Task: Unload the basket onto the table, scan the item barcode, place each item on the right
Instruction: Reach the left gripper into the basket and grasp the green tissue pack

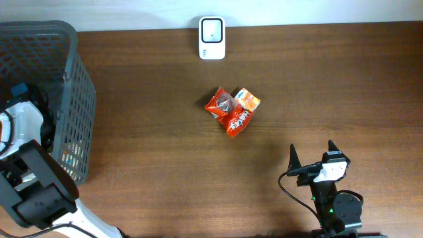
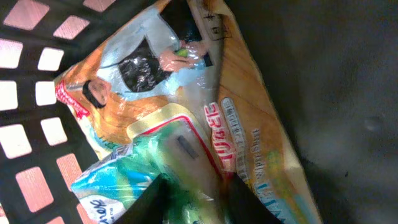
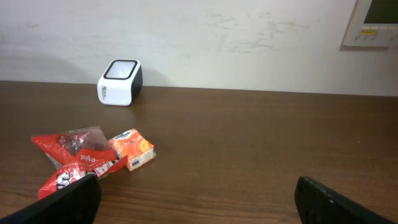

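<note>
My left arm reaches down into the grey mesh basket. In the left wrist view my left gripper is closing on a green-and-blue snack packet, one dark finger on each side of it. That packet lies against a large orange bag. The white barcode scanner stands at the table's far edge. My right gripper hangs open near the front edge, nothing between its fingers, with the scanner far ahead to its left.
A red snack packet and a small orange packet lie together mid-table, also seen as the red packet and orange packet. Basket mesh surrounds the left gripper closely.
</note>
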`<state>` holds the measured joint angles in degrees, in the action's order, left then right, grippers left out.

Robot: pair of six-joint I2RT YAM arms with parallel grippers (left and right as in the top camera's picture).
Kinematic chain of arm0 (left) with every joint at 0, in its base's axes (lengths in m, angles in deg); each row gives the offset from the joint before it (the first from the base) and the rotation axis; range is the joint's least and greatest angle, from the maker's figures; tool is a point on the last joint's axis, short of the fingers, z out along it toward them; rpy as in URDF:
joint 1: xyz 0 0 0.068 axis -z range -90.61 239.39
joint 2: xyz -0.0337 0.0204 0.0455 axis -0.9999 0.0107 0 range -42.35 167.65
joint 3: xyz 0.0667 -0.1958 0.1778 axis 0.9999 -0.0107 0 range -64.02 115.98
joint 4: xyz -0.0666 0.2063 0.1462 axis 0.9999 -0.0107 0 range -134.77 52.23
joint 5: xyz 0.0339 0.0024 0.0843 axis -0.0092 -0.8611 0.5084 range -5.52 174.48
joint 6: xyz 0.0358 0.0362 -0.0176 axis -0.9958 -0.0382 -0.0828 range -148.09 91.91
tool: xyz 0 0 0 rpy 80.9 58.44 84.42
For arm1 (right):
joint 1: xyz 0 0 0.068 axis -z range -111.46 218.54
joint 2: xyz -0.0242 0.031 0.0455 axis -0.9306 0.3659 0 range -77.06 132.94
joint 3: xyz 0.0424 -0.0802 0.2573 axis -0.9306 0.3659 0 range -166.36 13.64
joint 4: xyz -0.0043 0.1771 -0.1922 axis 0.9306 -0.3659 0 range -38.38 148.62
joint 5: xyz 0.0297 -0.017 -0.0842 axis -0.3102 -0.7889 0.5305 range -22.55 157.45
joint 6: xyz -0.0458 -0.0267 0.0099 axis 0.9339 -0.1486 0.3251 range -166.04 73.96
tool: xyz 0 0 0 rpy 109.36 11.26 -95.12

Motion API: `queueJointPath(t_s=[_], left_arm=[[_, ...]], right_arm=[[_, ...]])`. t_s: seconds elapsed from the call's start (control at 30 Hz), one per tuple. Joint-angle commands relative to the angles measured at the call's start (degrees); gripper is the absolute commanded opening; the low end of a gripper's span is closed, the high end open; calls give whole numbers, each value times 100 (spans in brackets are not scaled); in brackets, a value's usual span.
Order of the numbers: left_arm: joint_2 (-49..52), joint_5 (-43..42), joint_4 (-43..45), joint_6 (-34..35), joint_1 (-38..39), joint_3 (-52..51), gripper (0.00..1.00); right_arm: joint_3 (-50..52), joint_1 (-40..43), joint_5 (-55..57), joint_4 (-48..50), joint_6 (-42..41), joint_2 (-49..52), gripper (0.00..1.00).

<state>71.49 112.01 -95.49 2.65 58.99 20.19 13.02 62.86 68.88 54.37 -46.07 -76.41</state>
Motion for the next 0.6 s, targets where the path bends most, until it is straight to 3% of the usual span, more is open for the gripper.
queueJointPath(t_s=[0.0,0.03,0.23,0.33,0.5,0.57], left_arm=[[-22,39,-39,4,-15,57,8],[-48,37,-138,4,-15,181,0],[-570,-535,-870,4,-9,1572,0],[-1145,-1333,-992,-4,-9,2129,0],[-2253,-2625,-525,-17,-9,2214,0],[-2730,-3731,-223,-17,9,2214,0]], right_arm=[[31,17,31,-42,-44,-33,99],[31,17,31,-42,-44,-33,98],[31,17,31,-42,-44,-33,98],[31,17,31,-42,-44,-33,98],[31,17,31,-42,-44,-33,98],[31,17,31,-42,-44,-33,99]])
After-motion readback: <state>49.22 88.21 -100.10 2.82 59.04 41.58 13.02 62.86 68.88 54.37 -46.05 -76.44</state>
